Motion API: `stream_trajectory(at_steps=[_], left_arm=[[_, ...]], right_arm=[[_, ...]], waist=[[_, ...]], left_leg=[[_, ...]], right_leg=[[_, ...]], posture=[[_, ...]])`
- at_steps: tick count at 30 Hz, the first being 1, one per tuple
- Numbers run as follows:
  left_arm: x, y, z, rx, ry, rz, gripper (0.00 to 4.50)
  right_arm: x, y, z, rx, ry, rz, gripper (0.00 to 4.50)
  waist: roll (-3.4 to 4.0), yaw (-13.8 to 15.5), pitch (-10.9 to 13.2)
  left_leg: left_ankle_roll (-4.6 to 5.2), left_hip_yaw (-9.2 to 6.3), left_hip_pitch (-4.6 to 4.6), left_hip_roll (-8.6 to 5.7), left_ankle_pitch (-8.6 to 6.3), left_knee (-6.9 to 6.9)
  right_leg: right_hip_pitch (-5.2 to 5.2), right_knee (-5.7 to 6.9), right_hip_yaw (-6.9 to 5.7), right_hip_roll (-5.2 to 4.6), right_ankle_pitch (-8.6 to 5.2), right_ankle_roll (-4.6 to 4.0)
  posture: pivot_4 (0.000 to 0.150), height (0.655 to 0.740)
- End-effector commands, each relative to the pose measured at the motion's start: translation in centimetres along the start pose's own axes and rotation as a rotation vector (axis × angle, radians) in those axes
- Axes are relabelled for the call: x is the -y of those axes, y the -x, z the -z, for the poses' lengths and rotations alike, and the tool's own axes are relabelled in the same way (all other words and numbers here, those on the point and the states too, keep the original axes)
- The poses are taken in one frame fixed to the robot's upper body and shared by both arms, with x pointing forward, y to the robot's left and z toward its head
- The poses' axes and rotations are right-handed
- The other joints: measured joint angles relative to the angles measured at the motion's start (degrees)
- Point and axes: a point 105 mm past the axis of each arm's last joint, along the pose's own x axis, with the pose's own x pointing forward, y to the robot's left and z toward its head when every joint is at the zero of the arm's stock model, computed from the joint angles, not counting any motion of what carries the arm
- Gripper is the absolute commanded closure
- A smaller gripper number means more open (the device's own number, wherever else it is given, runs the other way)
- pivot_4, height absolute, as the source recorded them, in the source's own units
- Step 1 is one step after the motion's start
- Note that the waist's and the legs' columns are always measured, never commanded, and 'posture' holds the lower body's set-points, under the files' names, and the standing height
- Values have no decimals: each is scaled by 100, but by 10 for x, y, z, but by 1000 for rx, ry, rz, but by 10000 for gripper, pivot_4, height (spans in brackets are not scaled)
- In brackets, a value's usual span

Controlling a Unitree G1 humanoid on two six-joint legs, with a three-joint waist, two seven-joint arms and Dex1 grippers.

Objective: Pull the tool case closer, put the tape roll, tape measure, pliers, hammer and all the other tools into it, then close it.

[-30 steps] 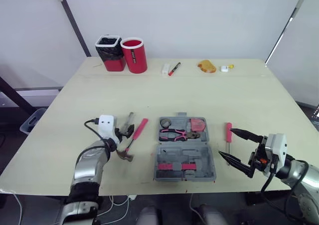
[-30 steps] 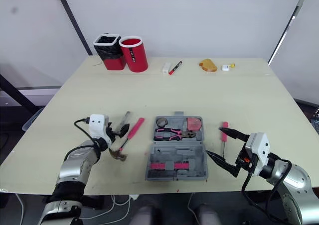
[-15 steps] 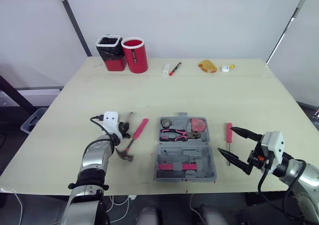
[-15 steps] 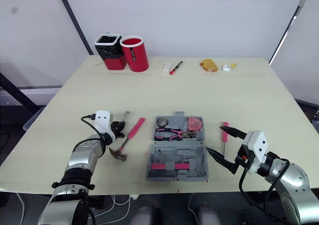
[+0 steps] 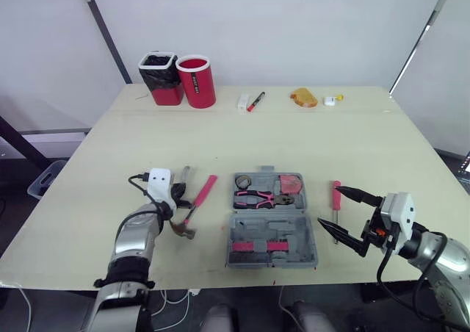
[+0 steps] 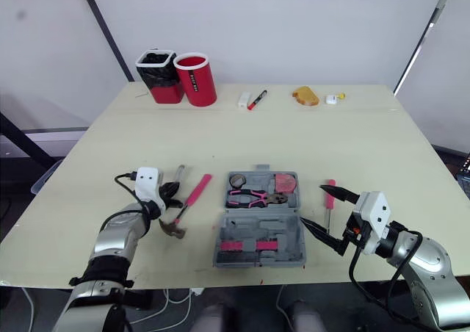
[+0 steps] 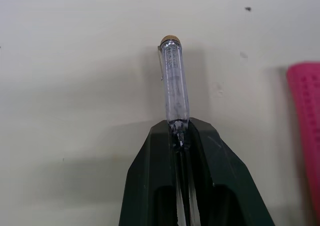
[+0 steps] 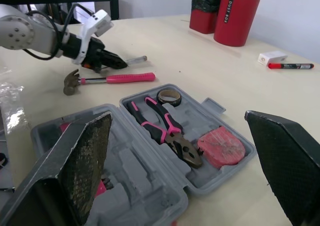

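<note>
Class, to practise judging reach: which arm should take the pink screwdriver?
Likely right: right gripper, open, sits beside the pink screwdriver; left gripper is shut on a clear tool across the case.

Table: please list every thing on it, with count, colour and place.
table: 1, beige, under everything
tool case: 1, grey, open, near front edge
pliers: 1, pink-black, in the case
tape roll: 1, dark, in the case
tape measure: 1, pink-red, in the case
hammer: 1, pink handle, left of case
screwdriver: 1, pink handle, right of case
clear-handled tool: 1, transparent, gripped, left of hammer
containers: 2, red, back left
marker: 1, red-black, back middle
white box: 1, white, beside marker
orange object: 1, orange, back right
left gripper: black, shut on clear-handled tool
right gripper: black, open, right of case
</note>
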Motion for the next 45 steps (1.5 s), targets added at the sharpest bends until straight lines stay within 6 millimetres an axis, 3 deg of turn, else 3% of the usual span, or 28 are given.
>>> stream_trajectory(at_steps=[1, 6, 11, 17, 23, 27, 40, 41, 43, 45], left_arm=[[-6, 24, -18, 60, -27, 13, 44248], [-12, 62, -14, 51, -41, -2, 44248], [-16, 91, 2, 2, -33, -35, 44248], [-20, 118, 24, -47, 5, -96, 44248], [-21, 137, 42, -75, 44, -144, 44248], [-19, 132, 52, -81, 72, -152, 44248], [-10, 115, 49, -65, 85, -105, 44248], [-9, 114, 49, -67, 86, -100, 34884], [-8, 114, 50, -71, 90, -99, 28353], [-8, 114, 50, -68, 106, -105, 17636]], right_arm=[[-5, 0, -10, 38, 23, -44, 0], [-13, 0, -12, 48, 3, -118, 0], [-21, -2, -13, 44, -7, -212, 0], [-30, -8, -12, 20, -5, -338, 0], [-26, -14, -12, -1, 33, -367, 0], [-25, -17, -14, 5, 39, -372, 0], [-26, -19, -14, 5, 45, -355, 0], [-26, -19, -14, 5, 45, -354, 0], [-26, -19, -14, 6, 46, -351, 0], [-26, -19, -15, 6, 46, -347, 0]], waist=[[0, 4, 0], [0, 16, 2], [-1, 37, 2], [-3, 6, 5], [-10, 50, 8], [-10, 49, 9], [-17, 23, 12], [-17, 23, 12], [-17, 23, 12], [-17, 23, 12]], left_leg=[[0, -1, 0, 1, 0, 0], [0, 1, 1, 1, 0, 1], [0, -2, 3, 0, 0, 2], [0, 2, 6, 2, -1, 0], [0, -1, 5, 1, -1, 1], [0, 1, 5, 0, -1, 2], [0, 2, 4, 0, -1, 1], [0, 2, 4, 0, -1, 1], [0, 2, 4, 0, -1, 1], [0, 1, 4, 0, -1, 1]], right_leg=[[-1, 1, -1, 0, 0, 0], [1, 0, 0, -6, 0, -1], [2, 1, -4, -9, -1, -3], [1, -1, 1, -7, -4, -7], [2, -3, -2, -9, -11, -19], [1, -3, -1, -10, -14, -25], [1, -3, 1, -8, -11, -19], [1, -3, 1, -8, -11, -19], [1, -3, 0, -8, -10, -18], [1, -3, 0, -8, -10, -18]], posture=[[1500, 7400], [1500, 7400], [1500, 7400], [1500, 7400], [1500, 7400], [1500, 7400], [1500, 7400], [1500, 7400], [1500, 7400], [1500, 7400]])
